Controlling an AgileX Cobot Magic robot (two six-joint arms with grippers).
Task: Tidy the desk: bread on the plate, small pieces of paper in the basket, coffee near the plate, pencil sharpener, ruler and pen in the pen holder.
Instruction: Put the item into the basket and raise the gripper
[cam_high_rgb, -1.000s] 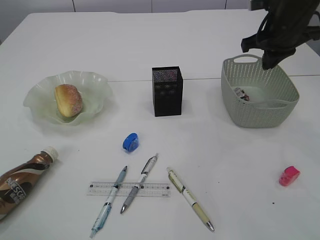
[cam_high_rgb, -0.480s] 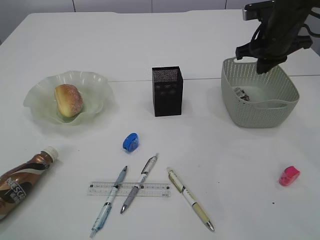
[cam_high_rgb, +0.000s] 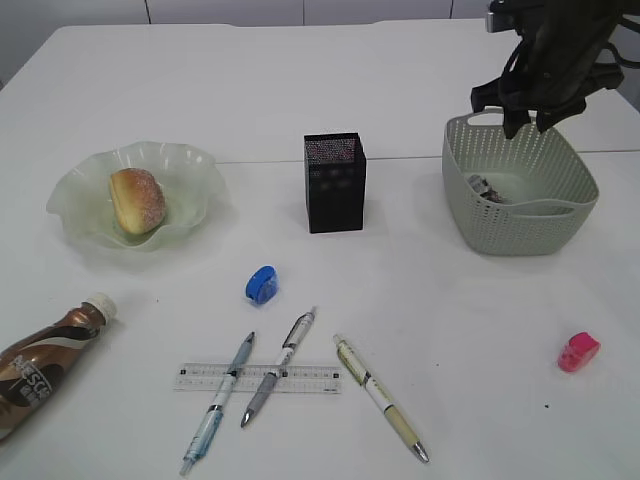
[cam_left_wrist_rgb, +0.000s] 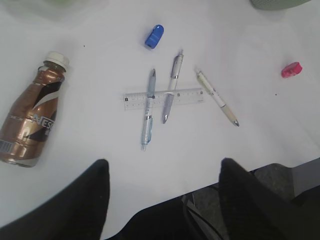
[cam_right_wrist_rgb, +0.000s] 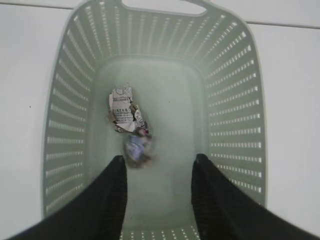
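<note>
My right gripper (cam_high_rgb: 527, 120) hangs open over the back of the grey basket (cam_high_rgb: 520, 225). In the right wrist view the open jaws (cam_right_wrist_rgb: 159, 165) frame the basket floor (cam_right_wrist_rgb: 170, 125), where crumpled paper (cam_right_wrist_rgb: 121, 107) lies with a blurred piece (cam_right_wrist_rgb: 137, 146) beside it. The bread (cam_high_rgb: 137, 198) sits on the green plate (cam_high_rgb: 195, 165). The coffee bottle (cam_high_rgb: 45, 362) lies at the front left. A blue sharpener (cam_high_rgb: 261, 284), a pink sharpener (cam_high_rgb: 578, 351), a ruler (cam_high_rgb: 312, 379) and three pens (cam_high_rgb: 380, 398) lie in front of the black pen holder (cam_high_rgb: 334, 183). My left gripper (cam_left_wrist_rgb: 162, 172) is open and empty.
The left wrist view looks down on the coffee bottle (cam_left_wrist_rgb: 32, 120), blue sharpener (cam_left_wrist_rgb: 154, 36), ruler (cam_left_wrist_rgb: 189, 94), pens (cam_left_wrist_rgb: 172, 85) and pink sharpener (cam_left_wrist_rgb: 291, 69), with the table's front edge just below. Two pens lie across the ruler.
My right arm has shifted left and a little down over the basket's back rim. Nothing on the table has moved.
</note>
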